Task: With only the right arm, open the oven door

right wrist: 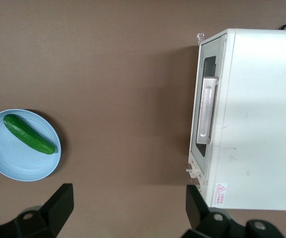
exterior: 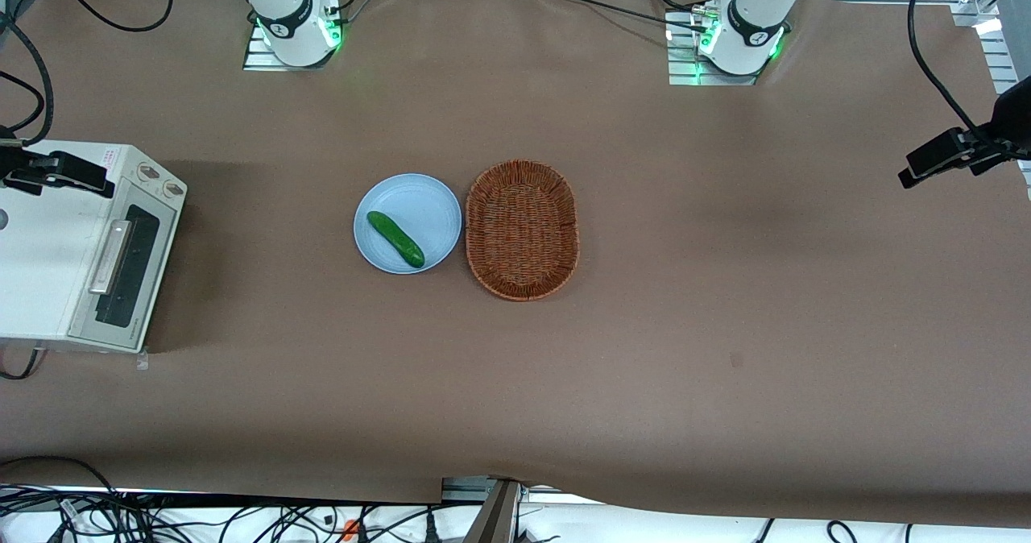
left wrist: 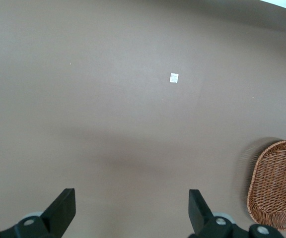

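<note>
The front and wrist views show the gripper, fingers spread wide above the desk; oven door closed.

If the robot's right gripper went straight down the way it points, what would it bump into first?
Probably just the bare brown table. The open gripper hangs above it, between the oven door and the plate, touching neither.

My right arm shows its white base link in the front view, at about eleven o'clock. My gripper hangs high over the table, pointing straight down, fingers spread wide apart and holding nothing.
</note>
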